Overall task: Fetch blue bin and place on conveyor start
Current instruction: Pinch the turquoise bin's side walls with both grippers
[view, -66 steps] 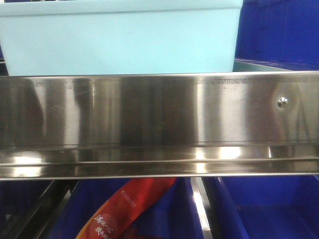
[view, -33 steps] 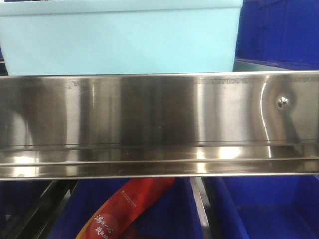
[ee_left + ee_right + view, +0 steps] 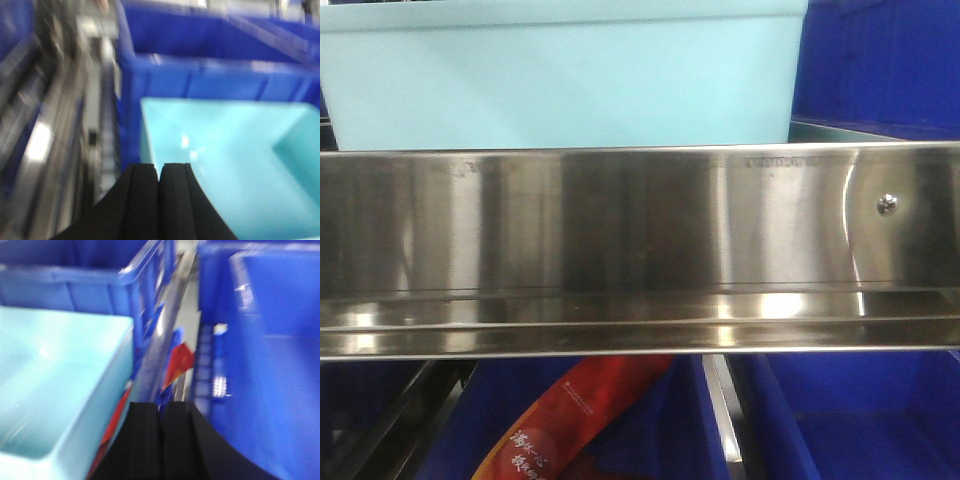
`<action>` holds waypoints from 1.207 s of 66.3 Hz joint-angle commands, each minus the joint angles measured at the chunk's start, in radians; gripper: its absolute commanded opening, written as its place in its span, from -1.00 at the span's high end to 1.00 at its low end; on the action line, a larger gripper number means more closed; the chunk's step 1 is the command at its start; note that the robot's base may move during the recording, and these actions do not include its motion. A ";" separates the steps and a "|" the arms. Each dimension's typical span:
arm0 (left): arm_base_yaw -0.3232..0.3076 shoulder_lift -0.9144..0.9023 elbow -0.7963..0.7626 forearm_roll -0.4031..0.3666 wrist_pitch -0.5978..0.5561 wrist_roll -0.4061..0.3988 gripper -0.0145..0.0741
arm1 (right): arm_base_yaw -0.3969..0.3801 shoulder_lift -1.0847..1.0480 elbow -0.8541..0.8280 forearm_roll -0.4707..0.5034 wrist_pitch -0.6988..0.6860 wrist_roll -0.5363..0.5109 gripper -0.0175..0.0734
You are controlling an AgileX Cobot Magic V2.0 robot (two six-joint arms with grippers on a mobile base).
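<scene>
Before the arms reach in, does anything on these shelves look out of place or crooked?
Only one thing: a red packet lies slanted in a dark blue bin under the steel rail, the only loose item in view. The pale blue bin sits level above it.

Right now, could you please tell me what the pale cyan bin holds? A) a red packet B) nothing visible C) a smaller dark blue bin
B: the left wrist view shows the blue bin with a bare interior; the red packet lies below the steel rail.
</scene>
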 commanded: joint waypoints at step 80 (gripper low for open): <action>-0.116 0.539 -0.480 0.396 0.294 -0.419 0.60 | 0.264 0.674 -0.726 -0.371 0.519 0.465 0.30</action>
